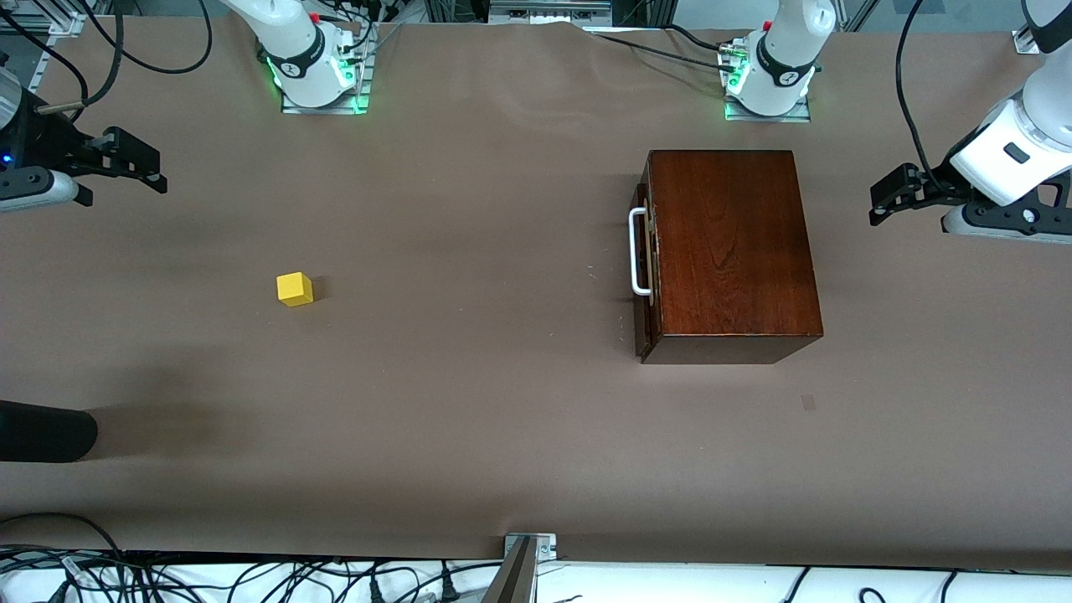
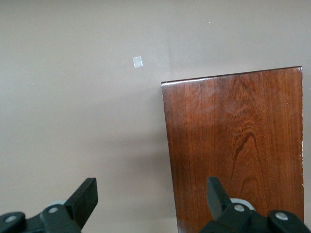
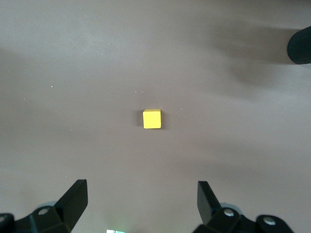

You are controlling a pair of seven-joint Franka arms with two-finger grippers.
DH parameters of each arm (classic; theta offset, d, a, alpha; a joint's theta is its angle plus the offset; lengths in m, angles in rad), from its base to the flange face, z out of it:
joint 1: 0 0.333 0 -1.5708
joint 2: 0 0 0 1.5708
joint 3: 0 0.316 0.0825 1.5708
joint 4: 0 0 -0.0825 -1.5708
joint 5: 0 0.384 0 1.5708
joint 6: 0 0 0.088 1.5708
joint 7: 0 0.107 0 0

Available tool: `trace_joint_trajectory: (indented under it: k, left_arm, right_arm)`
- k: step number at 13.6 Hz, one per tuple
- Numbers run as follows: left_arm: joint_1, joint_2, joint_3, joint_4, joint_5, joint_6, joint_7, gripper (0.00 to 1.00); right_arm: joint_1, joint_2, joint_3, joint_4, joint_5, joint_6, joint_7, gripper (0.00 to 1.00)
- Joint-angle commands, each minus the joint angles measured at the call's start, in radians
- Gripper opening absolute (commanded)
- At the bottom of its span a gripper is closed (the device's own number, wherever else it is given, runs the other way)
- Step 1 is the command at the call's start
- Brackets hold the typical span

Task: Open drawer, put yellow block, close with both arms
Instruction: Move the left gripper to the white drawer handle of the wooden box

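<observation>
Drawer (image 1: pixel 643 260) sits shut in the dark wooden box (image 1: pixel 730 251), front flush, white bar handle (image 1: pixel 638 253) facing the right arm's end of the bench (image 1: pixel 502 419). Nothing of its inside shows. Box stands toward the left arm's end, closer to the edge where the arm bases are than to the camera edge.

Yellow block (image 1: pixel 295 289) lies alone on the bare bench toward the right arm's end, well apart from the box, upright, touching nothing.

Left claw (image 1: pixel 889 194) hangs up in the air near the bench edge at the left arm's end, beside the box, fingers (image 2: pixel 83 200) spread wide, released, gripping nothing. Its wrist view looks down over the box top and the bench beside it.

Right claw (image 1: pixel 134 163) hangs in the air near the bench edge at the right arm's end, fingers (image 3: pixel 74 200) spread wide, released, empty. Its wrist view shows the block between the fingers' line but well apart from them.

Small pale square of tape (image 1: pixel 807 403) on the bench, nearer the camera than the box.
</observation>
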Motion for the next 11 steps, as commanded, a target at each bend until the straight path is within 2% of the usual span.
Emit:
trace_joint_trajectory:
  k: [1, 5, 11]
  left_arm:
    - [-0.005, 0.012, 0.001, 0.033, 0.001, -0.027, -0.001, 1.00]
    - [-0.005, 0.012, 0.000, 0.034, 0.006, -0.028, 0.002, 1.00]
    - [-0.005, 0.045, 0.001, 0.051, -0.003, -0.129, 0.000, 1.00]
  right_arm:
    - [-0.008, 0.006, 0.003, 0.025, -0.011, -0.014, -0.007, 1.00]
    - [-0.008, 0.006, 0.003, 0.025, -0.011, -0.016, -0.006, 1.00]
    - [-0.008, 0.006, 0.003, 0.025, -0.011, -0.016, -0.007, 1.00]
